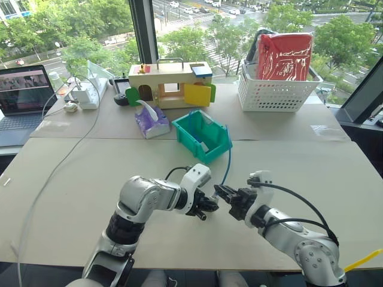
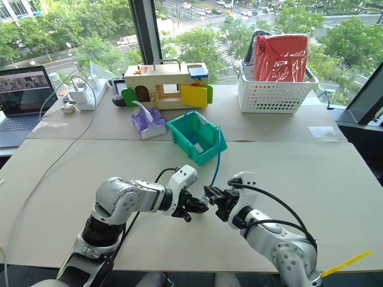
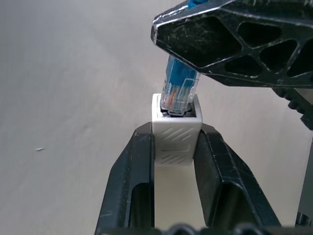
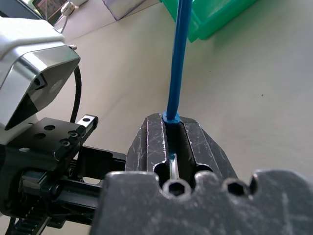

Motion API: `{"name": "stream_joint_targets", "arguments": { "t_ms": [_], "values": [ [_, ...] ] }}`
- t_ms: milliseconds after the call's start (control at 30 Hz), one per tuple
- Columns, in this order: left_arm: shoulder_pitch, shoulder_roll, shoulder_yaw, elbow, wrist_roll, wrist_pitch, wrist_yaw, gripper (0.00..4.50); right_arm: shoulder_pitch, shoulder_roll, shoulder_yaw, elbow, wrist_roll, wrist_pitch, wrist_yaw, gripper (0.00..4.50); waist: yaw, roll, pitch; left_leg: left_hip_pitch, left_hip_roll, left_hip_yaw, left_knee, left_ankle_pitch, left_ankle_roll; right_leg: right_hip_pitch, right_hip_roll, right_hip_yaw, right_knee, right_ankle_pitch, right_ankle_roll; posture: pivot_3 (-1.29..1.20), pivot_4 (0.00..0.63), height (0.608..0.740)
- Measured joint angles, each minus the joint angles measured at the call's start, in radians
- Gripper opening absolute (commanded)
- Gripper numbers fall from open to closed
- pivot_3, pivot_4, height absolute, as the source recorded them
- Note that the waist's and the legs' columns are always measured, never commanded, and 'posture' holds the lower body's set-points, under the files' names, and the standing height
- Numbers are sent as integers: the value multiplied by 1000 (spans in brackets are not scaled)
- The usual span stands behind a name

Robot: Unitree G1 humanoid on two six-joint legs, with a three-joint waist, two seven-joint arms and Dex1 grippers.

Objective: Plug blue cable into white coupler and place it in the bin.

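Above the table, the white coupler is clamped by the left fingers; the blue cable is pinched by the right fingers, its plug half entered, so it may jam if tilted

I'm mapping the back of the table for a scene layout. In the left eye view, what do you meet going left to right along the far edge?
Laptop → white power strip → wooden toy house → white basket holding a red bag.
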Motion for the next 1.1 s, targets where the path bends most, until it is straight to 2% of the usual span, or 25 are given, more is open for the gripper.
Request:
{"name": "stream_joint_targets", "arguments": {
  "t_ms": [433, 567, 700, 1100],
  "values": [
    [-17, 31, -56, -1, -17, -1, -8, 644, 15, -70, 41, -52, -109, 3, 75, 0, 3, -1, -9, 2, 0, 0, 0, 0, 0, 2, 0, 0, -1, -1, 1, 0, 150, 740],
    [-23, 40, -74, -2, -17, -3, -9, 644, 22, -69, 43, -57, -120, 6, 86, 0, 3, -1, -12, 5, 0, 0, -1, 0, 0, 5, 0, 0, -2, -1, 1, 0, 150, 740],
    [-23, 52, -102, -16, -18, -3, -13, 644, 53, -60, 43, -77, -133, 6, 88, 0, 5, -2, -14, 11, 0, 0, -2, -1, 2, 13, 0, 0, -6, -5, 8, 0, 150, 740],
    [-10, 104, -167, -74, -23, -11, -35, 644, 164, -21, 56, -181, -144, 11, 14, 0, 6, -2, -23, 12, 0, 0, -3, -2, 2, 14, 0, 0, -6, -7, 8, 0, 150, 740]
  ]
}}
